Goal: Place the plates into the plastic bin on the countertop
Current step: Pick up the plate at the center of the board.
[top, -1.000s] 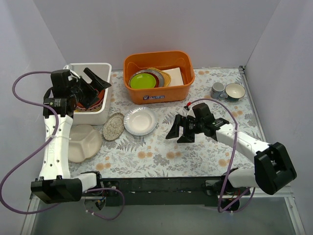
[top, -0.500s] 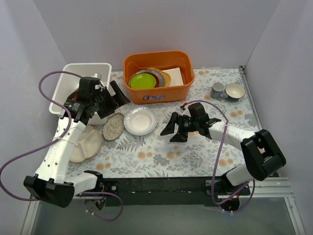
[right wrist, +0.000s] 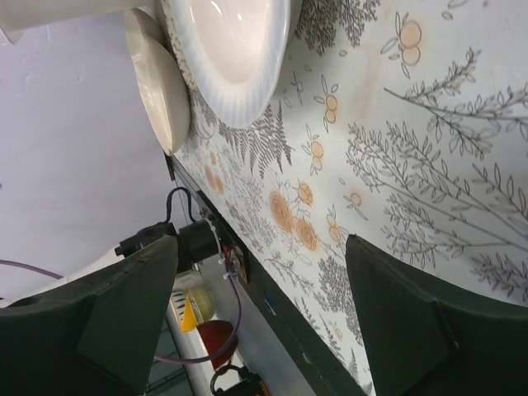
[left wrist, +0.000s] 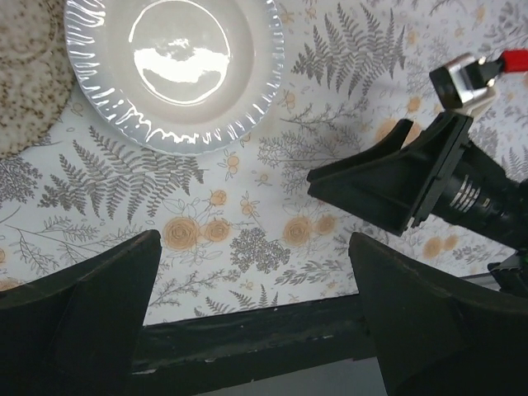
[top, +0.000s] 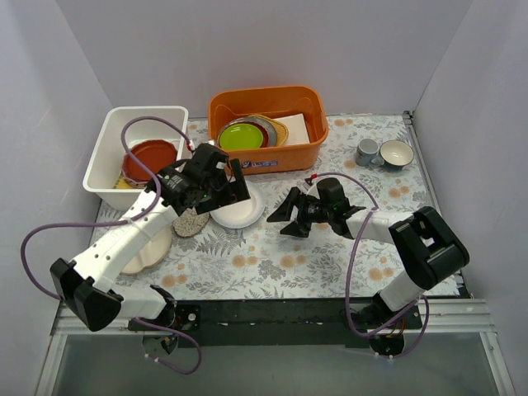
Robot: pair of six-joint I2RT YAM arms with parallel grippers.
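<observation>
Fingers of the left gripper are spread wide over the white plate; right gripper's too, just beside it.

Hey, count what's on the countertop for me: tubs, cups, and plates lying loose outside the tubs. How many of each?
Tubs: 2, the white bin and the orange tub
Cups: 2, the smaller cup and the wider cup
Loose plates: 3, the plain white plate, the speckled oval plate and the cream divided plate
Total: 7
</observation>
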